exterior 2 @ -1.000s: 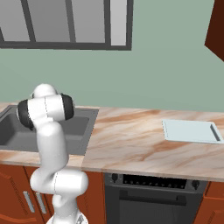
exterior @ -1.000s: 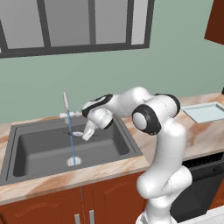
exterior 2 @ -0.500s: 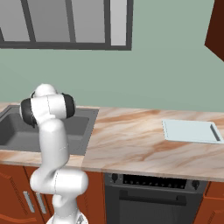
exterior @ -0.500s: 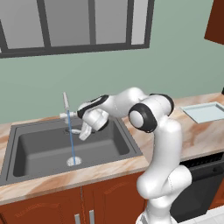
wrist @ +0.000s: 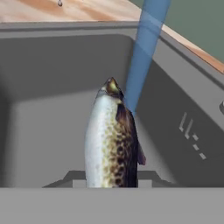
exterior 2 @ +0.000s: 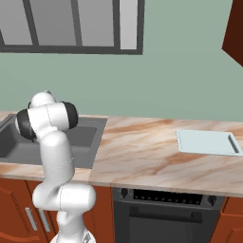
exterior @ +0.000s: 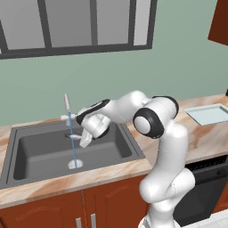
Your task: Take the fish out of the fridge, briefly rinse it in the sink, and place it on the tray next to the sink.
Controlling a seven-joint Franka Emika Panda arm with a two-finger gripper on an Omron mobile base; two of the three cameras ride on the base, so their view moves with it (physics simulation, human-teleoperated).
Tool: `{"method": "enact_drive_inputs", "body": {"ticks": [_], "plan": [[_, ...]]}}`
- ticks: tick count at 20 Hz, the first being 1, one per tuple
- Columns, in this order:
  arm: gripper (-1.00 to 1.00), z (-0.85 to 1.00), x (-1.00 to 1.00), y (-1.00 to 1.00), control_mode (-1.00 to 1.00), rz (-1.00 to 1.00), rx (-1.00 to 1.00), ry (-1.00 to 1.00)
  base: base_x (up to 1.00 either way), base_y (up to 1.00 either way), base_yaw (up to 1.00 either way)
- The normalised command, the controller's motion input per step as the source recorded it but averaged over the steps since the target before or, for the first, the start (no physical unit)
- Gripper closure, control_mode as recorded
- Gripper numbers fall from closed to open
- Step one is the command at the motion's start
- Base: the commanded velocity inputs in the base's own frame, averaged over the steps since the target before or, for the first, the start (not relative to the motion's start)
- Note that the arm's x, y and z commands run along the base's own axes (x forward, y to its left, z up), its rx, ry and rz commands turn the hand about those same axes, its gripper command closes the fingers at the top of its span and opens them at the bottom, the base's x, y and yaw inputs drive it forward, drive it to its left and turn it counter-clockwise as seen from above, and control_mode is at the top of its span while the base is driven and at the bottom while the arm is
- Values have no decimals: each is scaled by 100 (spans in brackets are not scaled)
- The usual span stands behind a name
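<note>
Slim silvery, brown-speckled fish (wrist: 111, 140): being gripped at its tail end by the two-finger pincer (exterior: 86, 138), jaws closed on it, head touching the blue water stream (wrist: 144, 52), evidently for rinsing. Large dark grey rectangular sink (exterior: 35, 153): receiving the stream. Pale blue-grey rimmed tray (exterior 2: 207, 142): lying bare on the marbled counter (exterior 2: 142, 156), far right.

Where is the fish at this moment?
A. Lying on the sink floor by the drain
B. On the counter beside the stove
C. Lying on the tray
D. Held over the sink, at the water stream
D. The fish sticks up from between the fingers over the sink, its head at the blue water stream; the tray holds nothing.
</note>
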Motion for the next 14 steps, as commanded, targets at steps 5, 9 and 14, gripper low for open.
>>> {"method": "enact_drive_inputs", "body": {"ticks": [5,9,14], "plan": [[100,-2,5,-8,-100,0,0,0,0,0,0],[100,27,-14,-50,-100,-11,9,1,0,0,0],[100,92,-41,-66,-100,-24,14,7,0,0,0]]}}
